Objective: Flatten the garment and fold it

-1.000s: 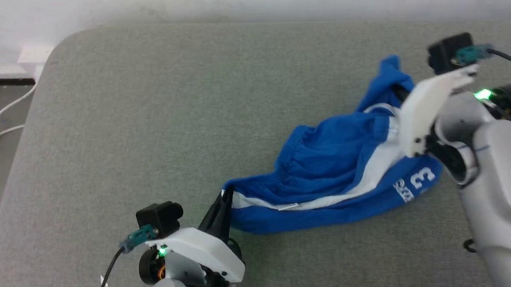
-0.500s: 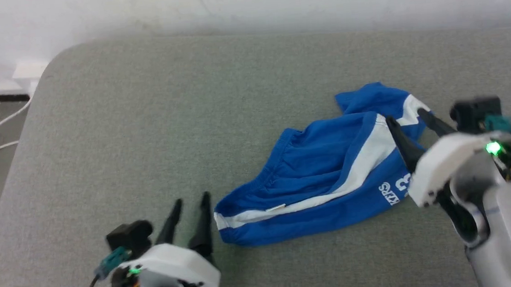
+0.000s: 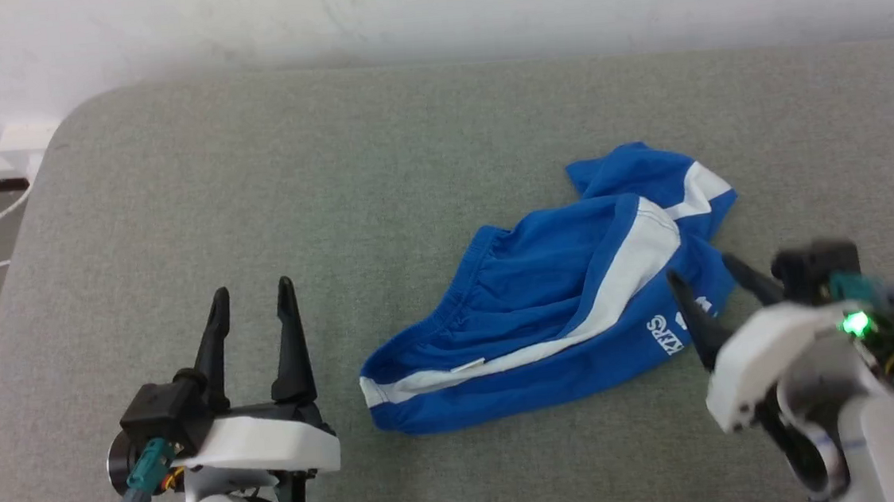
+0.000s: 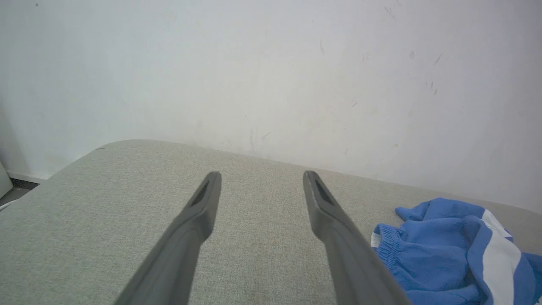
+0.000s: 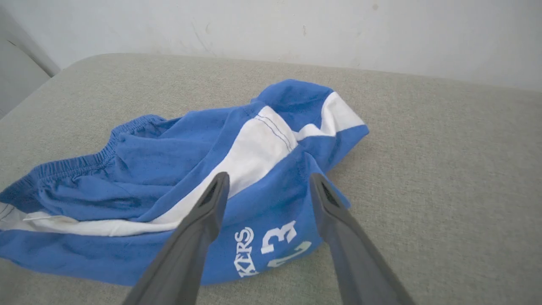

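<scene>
white "KERS", "23" beside it, on blue shorts (image 5: 148,169)

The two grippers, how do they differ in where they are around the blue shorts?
The left gripper sits beside the shorts at the waistband end, over bare grey cushion; the right gripper is at the printed leg end, its fingers framing the lettering. In the head view the left gripper's fingers point straight up, the right gripper's lean left. Both are open and hold nothing.
</scene>
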You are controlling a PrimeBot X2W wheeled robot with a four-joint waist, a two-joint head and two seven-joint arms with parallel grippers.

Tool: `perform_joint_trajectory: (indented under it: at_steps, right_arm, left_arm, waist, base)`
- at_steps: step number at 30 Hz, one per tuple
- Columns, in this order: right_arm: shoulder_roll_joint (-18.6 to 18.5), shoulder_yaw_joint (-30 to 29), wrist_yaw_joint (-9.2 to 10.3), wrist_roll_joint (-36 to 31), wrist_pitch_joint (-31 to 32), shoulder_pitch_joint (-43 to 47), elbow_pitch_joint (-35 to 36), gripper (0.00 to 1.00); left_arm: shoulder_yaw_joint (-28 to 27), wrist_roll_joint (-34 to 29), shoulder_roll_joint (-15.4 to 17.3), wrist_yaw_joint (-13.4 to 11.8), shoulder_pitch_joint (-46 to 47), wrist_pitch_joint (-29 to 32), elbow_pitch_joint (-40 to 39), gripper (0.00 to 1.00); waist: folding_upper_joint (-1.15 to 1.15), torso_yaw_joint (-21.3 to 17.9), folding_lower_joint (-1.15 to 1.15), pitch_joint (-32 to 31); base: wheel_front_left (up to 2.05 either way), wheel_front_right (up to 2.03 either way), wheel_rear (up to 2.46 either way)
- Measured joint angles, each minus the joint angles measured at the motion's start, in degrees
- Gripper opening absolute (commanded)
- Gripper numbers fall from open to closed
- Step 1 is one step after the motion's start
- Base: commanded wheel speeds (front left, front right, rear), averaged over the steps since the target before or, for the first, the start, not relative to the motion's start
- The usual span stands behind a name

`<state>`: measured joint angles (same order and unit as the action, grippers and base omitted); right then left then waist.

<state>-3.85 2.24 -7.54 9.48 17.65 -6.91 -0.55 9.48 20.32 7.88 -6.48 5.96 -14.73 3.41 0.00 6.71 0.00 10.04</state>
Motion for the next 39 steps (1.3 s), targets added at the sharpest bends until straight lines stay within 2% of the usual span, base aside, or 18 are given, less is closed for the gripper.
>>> perform_joint_trajectory:
  at_steps: [9, 12, 17, 18, 19, 21, 27, 33, 39]
  right_arm:
    - [0.6, -1.4, 0.00, -7.0, 11.5, -13.9, -12.2, 1.00]
    - [0.7, -4.6, 0.00, -9.8, 14.6, -14.1, -13.5, 1.00]
    - [0.9, -6.5, 0.00, -10.2, 16.6, -11.2, -12.0, 1.00]
    - [0.9, -6.5, 0.00, -9.7, 17.0, -10.3, -11.6, 0.61]
    - [0.8, -6.4, 0.00, -9.1, 17.3, -9.3, -11.2, 0.37]
    - [0.8, -6.3, 0.00, -8.4, 17.7, -7.7, -9.9, 0.00]
    - [0.9, -6.5, 0.00, -4.6, 15.5, -4.1, -2.6, 0.00]
    - [1.0, -13.7, 0.00, -0.7, 13.4, 4.9, 4.8, 0.00]
    - [1.0, -21.3, 0.00, 5.2, 13.6, 14.3, 2.7, 0.00]
  left_arm:
    - [-3.1, -3.3, -3.9, 4.5, 0.1, 0.0, 0.9, 1.00]
    - [-3.4, -3.7, -4.3, 5.4, 0.1, 0.0, 1.6, 1.00]
    - [-4.0, -3.8, -4.7, 6.0, 0.1, 0.0, 2.1, 1.00]
    - [-4.1, -3.8, -4.7, 6.0, 0.1, 0.0, 2.1, 1.00]
    - [-4.2, -3.8, -4.7, 6.0, 0.1, 0.0, 2.1, 1.00]
    - [-4.4, -3.9, -4.7, 6.4, 0.1, 0.0, 2.1, 1.00]
    - [-4.8, -3.8, -4.8, 6.4, 0.1, 0.0, 2.3, 1.00]
    - [-5.2, -3.8, -4.9, 6.4, -0.1, 0.0, 2.8, 1.00]
    - [-5.8, -3.9, -4.9, 6.5, -0.8, 0.0, 2.9, 1.00]
  waist:
    - [0.00, 2.2, 0.01, 1.8]
    - [0.00, 3.3, 0.01, 1.9]
    - [0.00, 4.0, 0.00, 1.8]
    - [0.00, 3.9, 0.00, 1.8]
    - [0.00, 3.8, 0.00, 1.8]
    - [0.00, 3.5, 0.00, 1.8]
    - [0.00, 2.1, 0.01, 1.5]
    - [0.00, 0.8, 0.00, 0.0]
    - [0.00, -1.1, 0.00, -0.9]
  base:
    - [0.00, 0.00, 0.00]
    - [0.00, 0.00, 0.00]
    - [0.00, 0.00, 0.00]
    - [0.00, 0.00, 0.00]
    - [0.00, 0.00, 0.00]
    - [0.00, 0.00, 0.00]
    - [0.00, 0.00, 0.00]
    - [0.00, 0.00, 0.00]
    - [0.00, 0.00, 0.00]
